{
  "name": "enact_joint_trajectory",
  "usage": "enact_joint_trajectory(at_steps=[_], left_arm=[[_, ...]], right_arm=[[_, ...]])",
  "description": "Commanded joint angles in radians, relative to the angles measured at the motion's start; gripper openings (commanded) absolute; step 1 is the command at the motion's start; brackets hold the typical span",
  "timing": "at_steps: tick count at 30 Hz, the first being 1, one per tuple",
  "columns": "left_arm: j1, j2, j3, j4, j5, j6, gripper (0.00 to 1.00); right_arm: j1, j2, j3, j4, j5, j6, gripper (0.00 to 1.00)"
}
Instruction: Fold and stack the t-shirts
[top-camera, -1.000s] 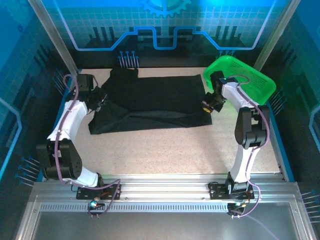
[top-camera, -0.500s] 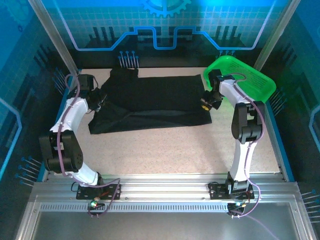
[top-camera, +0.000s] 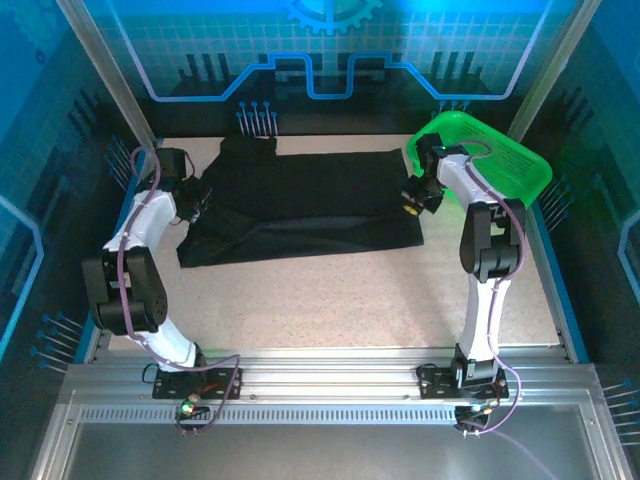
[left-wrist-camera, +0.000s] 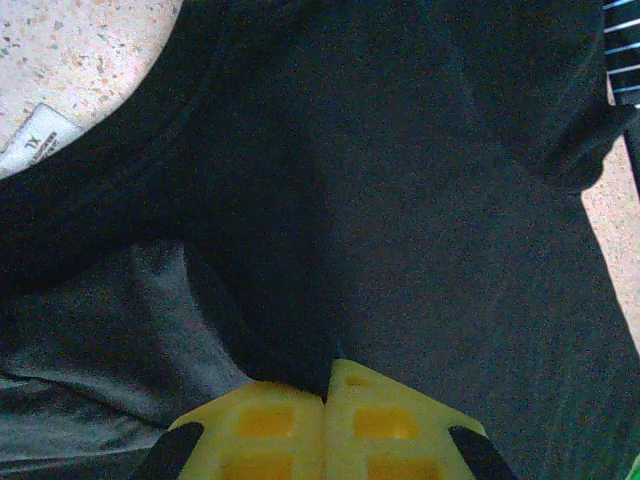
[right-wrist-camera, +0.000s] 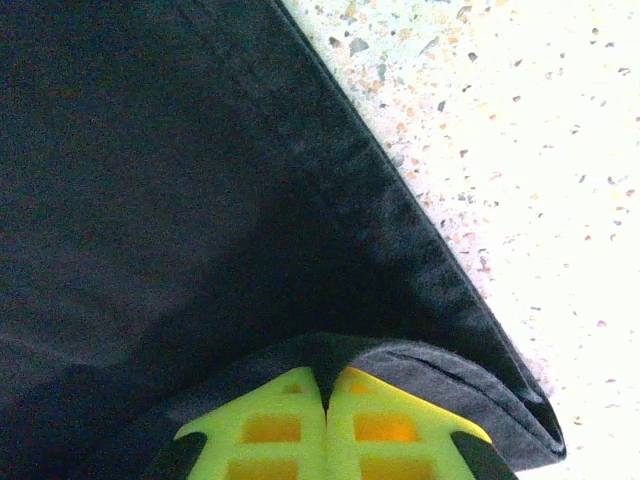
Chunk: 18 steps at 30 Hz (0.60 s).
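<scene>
Overhead, the black t-shirt (top-camera: 310, 205) lies spread on the speckled table (top-camera: 330, 300), just left of the green basket (top-camera: 510, 160). The right gripper (top-camera: 412, 203) sits at the shirt edge beside the basket, the left gripper (top-camera: 197, 197) at the edge away from it. Closer in, the wrist views show each pair of yellow, grid-moulded jaws pressed together, pinching soft matte cotton. The left wrist view adds a white label (left-wrist-camera: 35, 135), the right a stitched hem (right-wrist-camera: 400, 190).

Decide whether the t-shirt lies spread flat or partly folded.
Partly folded: the t-shirt has a doubled layer pinched by left pincer and right pincer.
</scene>
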Motion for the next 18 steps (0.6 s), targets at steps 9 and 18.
enact_joint_trajectory(at_steps=[9,18], left_arm=[[0.028,0.071,0.108,-0.047,0.025,0.098,0.6],[0.028,-0.211,-0.264,-0.087,0.029,0.004,0.38]], right_arm=[[-0.018,0.014,0.074,-0.053,0.011,-0.045,0.45],[0.05,-0.234,-0.272,0.06,0.035,-0.101,0.47]])
